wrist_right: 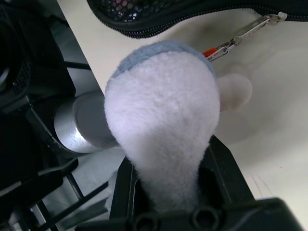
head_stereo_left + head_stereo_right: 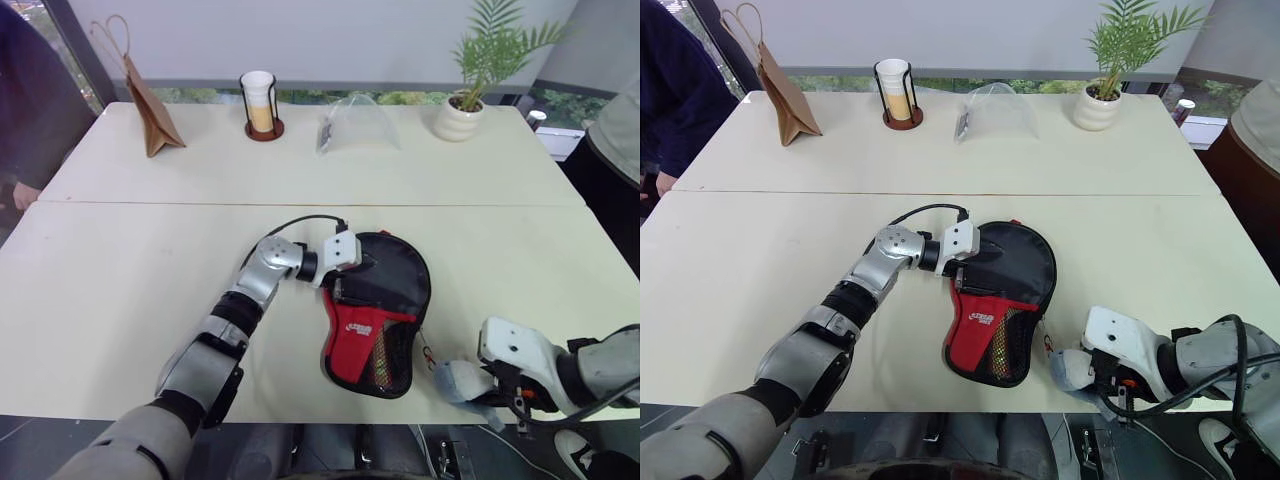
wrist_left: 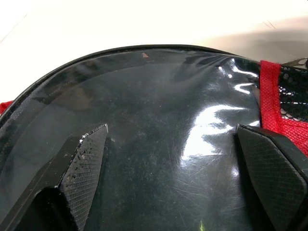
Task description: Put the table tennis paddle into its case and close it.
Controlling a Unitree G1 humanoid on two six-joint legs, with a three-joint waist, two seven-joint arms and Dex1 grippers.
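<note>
A: Left tool (image 2: 352, 268) spread wide — your fingers (image 3: 86, 168) straddle the case (image 2: 378, 315), pressing its glossy black top.

B: And your right tool (image 1: 168, 192)?

A: Clenched on the grey plush charm (image 1: 161, 130) at the bench (image 2: 120, 260) front edge, chain (image 1: 240, 36) running to the case mid-bench. Paddle — can't see it.

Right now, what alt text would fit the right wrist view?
The right end effector grips a grey plush charm between two black fingers, its chain running to the black case on the pale table.
</note>
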